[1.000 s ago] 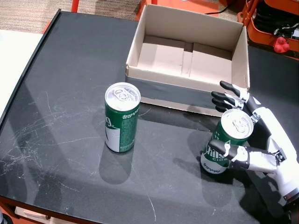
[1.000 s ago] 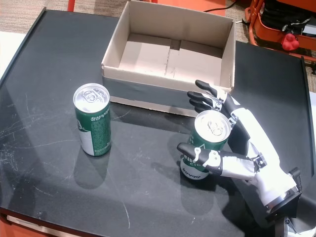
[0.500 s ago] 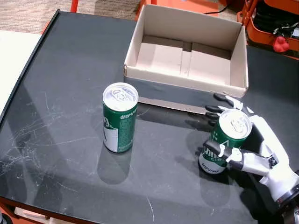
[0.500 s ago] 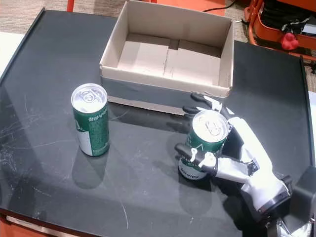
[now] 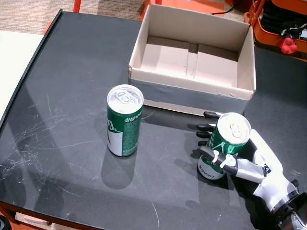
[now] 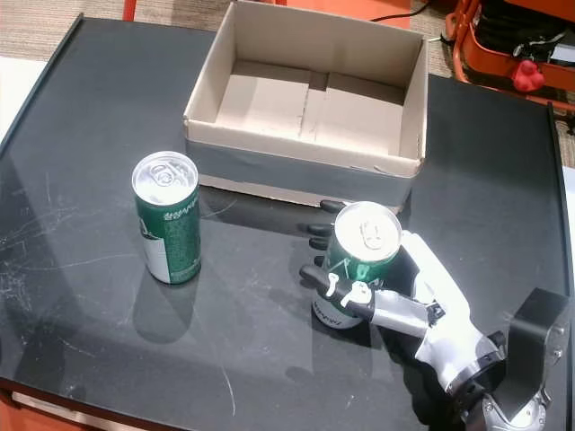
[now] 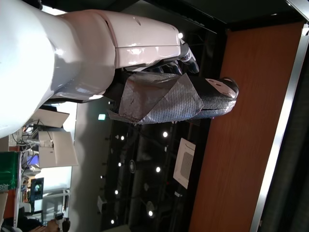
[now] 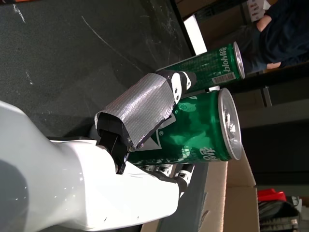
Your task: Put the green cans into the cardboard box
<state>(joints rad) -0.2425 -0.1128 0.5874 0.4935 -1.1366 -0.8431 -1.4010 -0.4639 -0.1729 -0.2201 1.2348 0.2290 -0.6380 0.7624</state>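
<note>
Surface: scratched black tabletop (image 5: 62, 143).
Right hand (image 5: 249, 163): wrapped around a green can (image 5: 224, 143), upright.
Second can (image 5: 124, 120): upright, well to the hand's left.
Cardboard box (image 5: 192, 93): just beyond the fingers.
Left hand (image 7: 145, 63): open, empty.

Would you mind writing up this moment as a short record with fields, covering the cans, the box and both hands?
held can: green drink can, upright on the black table, in front of the box's near wall
free can: second green drink can, upright, to the held can's left, untouched
box: open cardboard box, nothing inside
right hand: right hand, fingers wrapped around the held can
left hand: left hand, seen only in the wrist view, away from the table
cans in box: none
</note>
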